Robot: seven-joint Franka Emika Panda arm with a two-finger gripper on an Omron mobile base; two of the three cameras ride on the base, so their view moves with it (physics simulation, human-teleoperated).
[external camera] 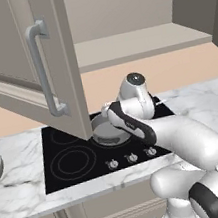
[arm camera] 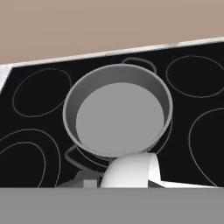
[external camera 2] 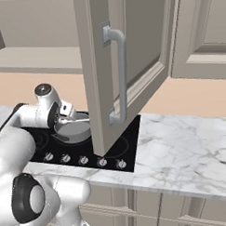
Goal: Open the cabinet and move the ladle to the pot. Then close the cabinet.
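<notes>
While the gripper hovers over the pot carrying the ladle, jaw opening can't be told; off-centre release risks bowl catching rim, landing on cooktop.

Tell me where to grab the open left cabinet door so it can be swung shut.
Take the vertical bar handle of the left cabinet door at mid-length, coming straight at the door's panelled face. The bar stands off that face on two posts, leaving a gap behind it to close around. Since it runs upright, straddle it from side to side.
</notes>
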